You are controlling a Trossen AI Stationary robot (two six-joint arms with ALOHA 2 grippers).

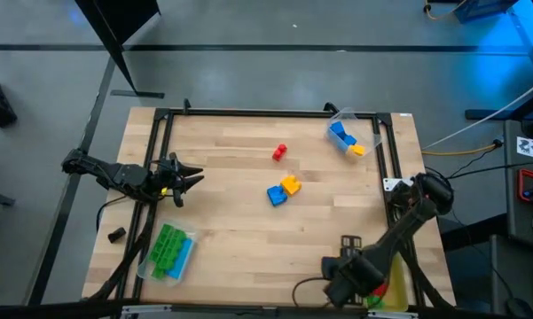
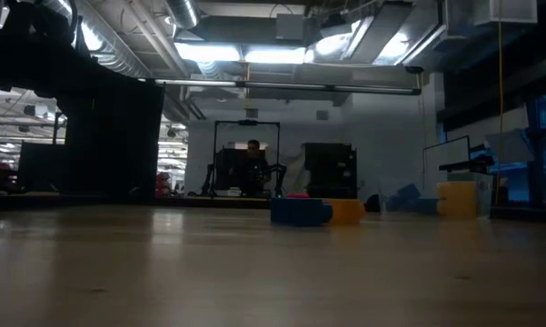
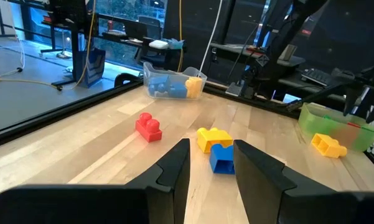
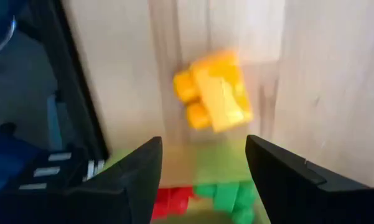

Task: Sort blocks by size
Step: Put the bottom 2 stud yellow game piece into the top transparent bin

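A red block [image 1: 279,152] lies alone at mid table. A yellow block [image 1: 291,184] and a blue block [image 1: 276,196] lie side by side against each other nearer the middle. My right gripper [image 4: 202,149] hangs over the near right corner, pointing down, open and holding nothing. Below it a yellow block [image 4: 215,90] lies on the wood just outside a tray [image 3: 336,124] that holds red and green blocks [image 4: 224,196]. My left gripper [image 3: 211,162] waits at the left edge, level, open and holding nothing.
A clear tray [image 1: 346,137] with blue and yellow blocks sits at the far right corner. Another clear tray [image 1: 168,251] with green and blue blocks sits at the near left. A black frame rail [image 4: 74,93] runs along the table edge beside my right gripper.
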